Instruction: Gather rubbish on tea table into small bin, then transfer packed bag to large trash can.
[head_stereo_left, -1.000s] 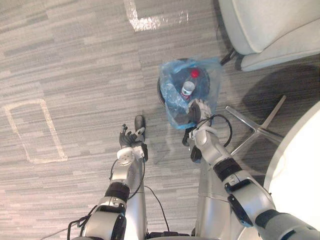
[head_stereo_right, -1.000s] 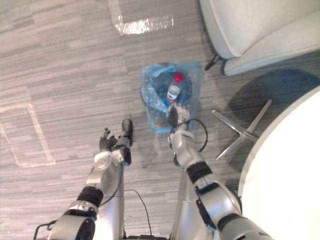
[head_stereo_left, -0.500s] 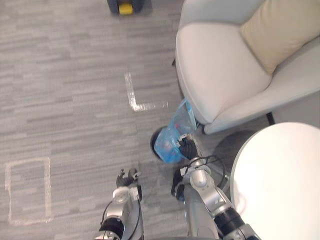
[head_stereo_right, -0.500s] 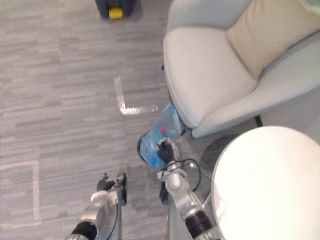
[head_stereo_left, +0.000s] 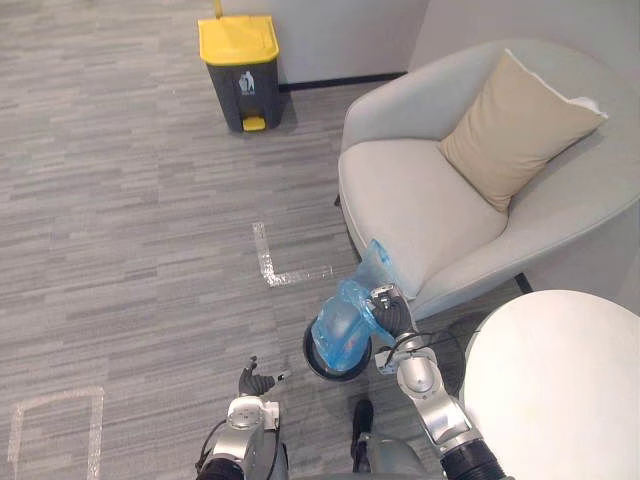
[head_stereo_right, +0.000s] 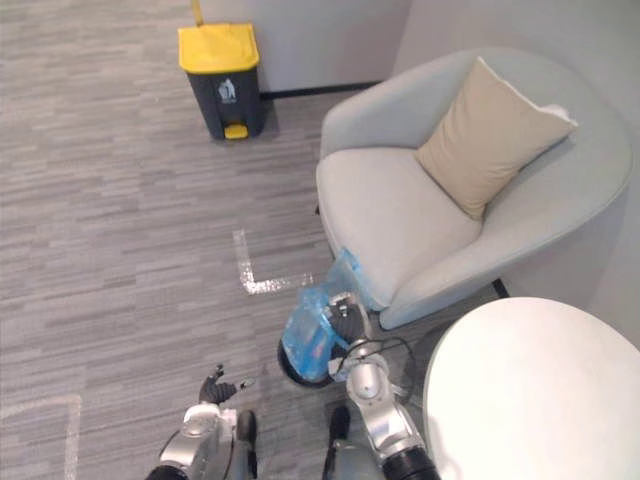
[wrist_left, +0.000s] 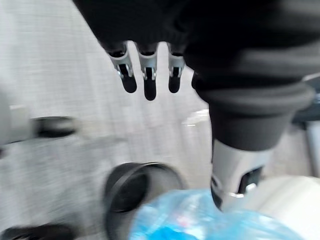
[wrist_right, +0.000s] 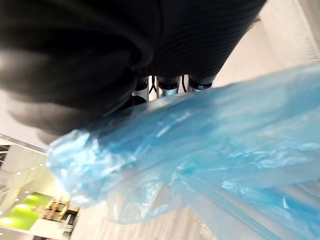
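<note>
Right hand (head_stereo_left: 390, 312) is being held up just above the small bin (head_stereo_left: 312, 360), with the forearm rising from the lower right. Its fingers (wrist_right: 168, 86) are being kept curled round the gathered top of the blue bag (head_stereo_left: 343, 328). The bag is being hung from that grip, its crumpled plastic stretched across the palm side. The bag's lower end is at the bin's mouth; whether it is clear of the rim cannot be told.

Left hand (head_stereo_left: 255, 382) is being carried low, near the bin on its left. Its fingers (wrist_left: 145, 80) are being held loose and fairly straight, with nothing in them.

Edges: the bin is being crowded by the front edge of the grey armchair (head_stereo_left: 420, 200), just beside it, and the bag's top is close against the seat edge. A tan cushion (head_stereo_left: 515, 125) is leaning in the chair. The round white table (head_stereo_left: 560, 380) is close on the right arm's outer side.

Open room: bare grey carpet (head_stereo_left: 130, 220) is being left free to the left and ahead. The large trash can (head_stereo_left: 240, 70), yellow-lidded, is standing by the far wall, well apart from the bin. A tape corner (head_stereo_left: 275, 265) is lying on the carpet between them.
</note>
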